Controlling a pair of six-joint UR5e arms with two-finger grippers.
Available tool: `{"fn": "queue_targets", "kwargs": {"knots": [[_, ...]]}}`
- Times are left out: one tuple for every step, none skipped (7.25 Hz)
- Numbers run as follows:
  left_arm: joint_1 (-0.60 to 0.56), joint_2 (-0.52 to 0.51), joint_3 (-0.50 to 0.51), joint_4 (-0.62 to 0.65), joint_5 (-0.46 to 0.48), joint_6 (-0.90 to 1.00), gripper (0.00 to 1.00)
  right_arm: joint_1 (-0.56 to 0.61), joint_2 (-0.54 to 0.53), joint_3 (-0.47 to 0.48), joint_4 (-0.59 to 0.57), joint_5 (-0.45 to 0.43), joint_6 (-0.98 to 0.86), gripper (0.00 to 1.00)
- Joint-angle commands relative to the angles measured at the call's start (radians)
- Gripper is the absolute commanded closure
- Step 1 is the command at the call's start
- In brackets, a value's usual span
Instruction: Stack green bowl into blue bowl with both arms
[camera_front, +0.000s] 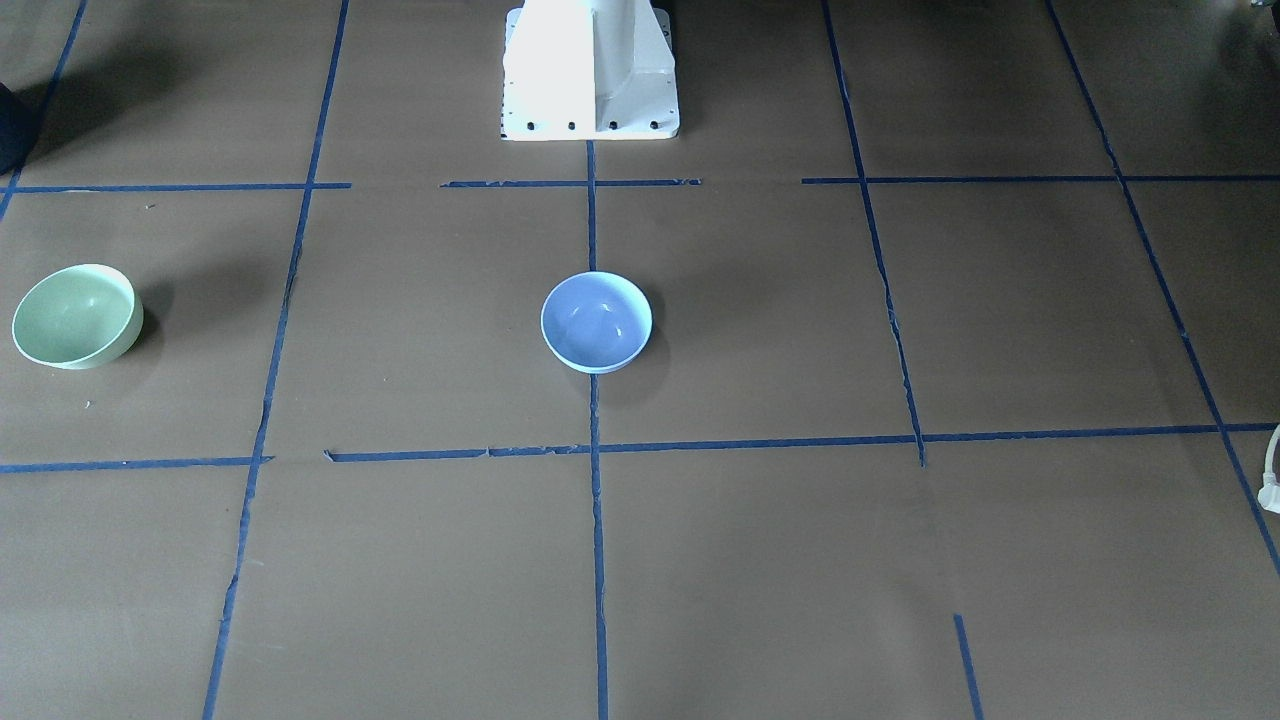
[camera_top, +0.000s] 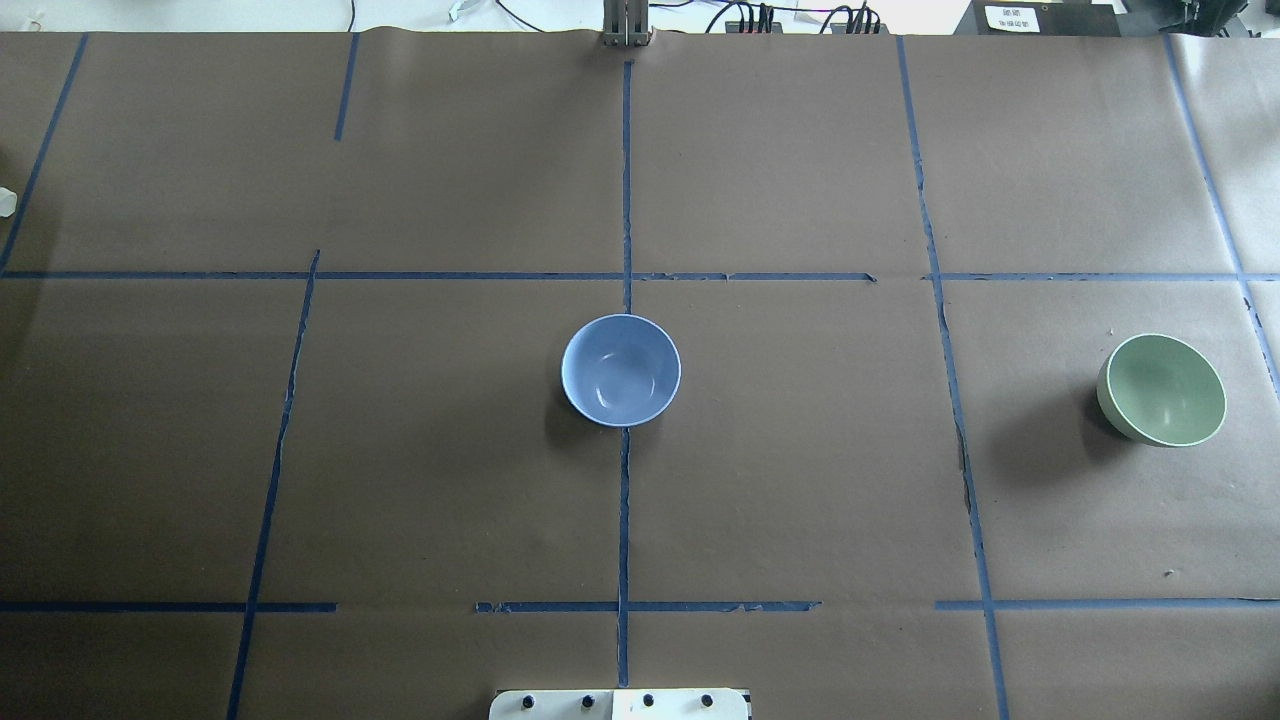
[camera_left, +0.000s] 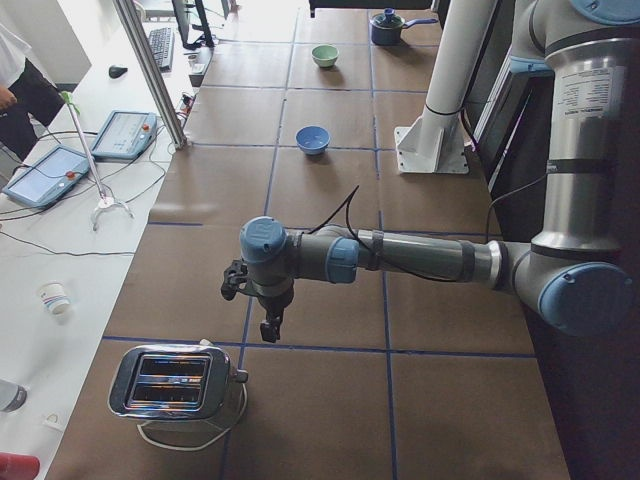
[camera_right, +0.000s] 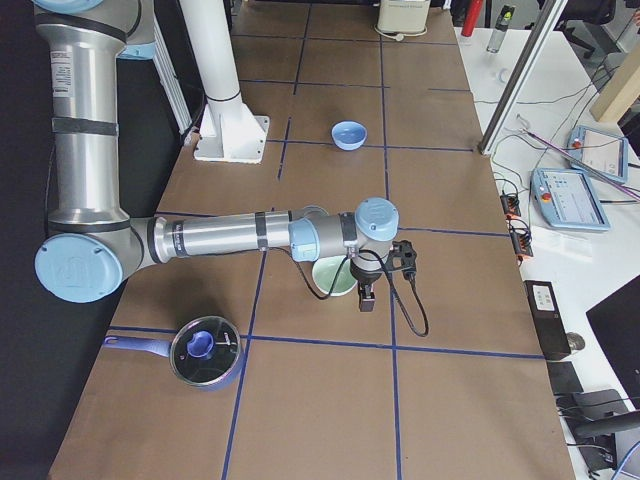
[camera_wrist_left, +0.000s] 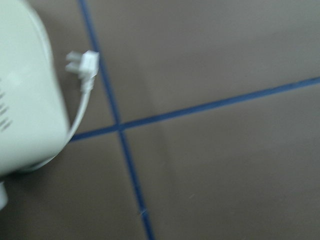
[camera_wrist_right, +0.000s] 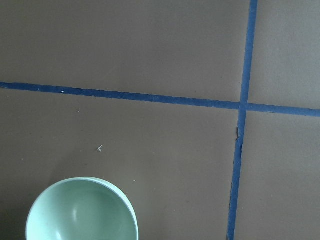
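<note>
The pale mint-green bowl (camera_front: 75, 315) stands upright on the brown table, far to the robot's right (camera_top: 1165, 390). The pale blue bowl (camera_front: 597, 322) stands upright at the table's centre (camera_top: 620, 370), on the middle tape line. Both bowls are empty and far apart. My right gripper (camera_right: 365, 297) hangs just beside the green bowl (camera_right: 330, 277), which shows at the bottom left of the right wrist view (camera_wrist_right: 82, 212). My left gripper (camera_left: 270, 328) hangs far from both bowls, near a toaster. Both grippers are wide open.
A chrome toaster (camera_left: 175, 380) with a white cord and plug (camera_wrist_left: 82, 65) sits at the table's left end. A blue pot with a glass lid (camera_right: 205, 350) sits near the right arm. The white pedestal (camera_front: 590, 70) stands at the robot's side.
</note>
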Motion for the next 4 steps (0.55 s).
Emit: {"fn": "queue_targets", "kwargs": {"knots": [[-0.018, 0.043, -0.005, -0.013, 0.007, 0.007, 0.00, -0.121, 0.000, 0.001, 0.097, -0.016, 0.187, 0.00], [-0.017, 0.037, -0.003, -0.014, 0.006, 0.007, 0.00, -0.150, -0.041, -0.014, 0.273, -0.027, 0.314, 0.00], [-0.017, 0.036, -0.005, -0.014, 0.004, 0.009, 0.00, -0.225, -0.095, -0.034, 0.433, -0.065, 0.411, 0.00], [-0.017, 0.032, -0.003, -0.014, 0.003, 0.009, 0.00, -0.276, -0.100, -0.109, 0.575, -0.126, 0.483, 0.00]]}}
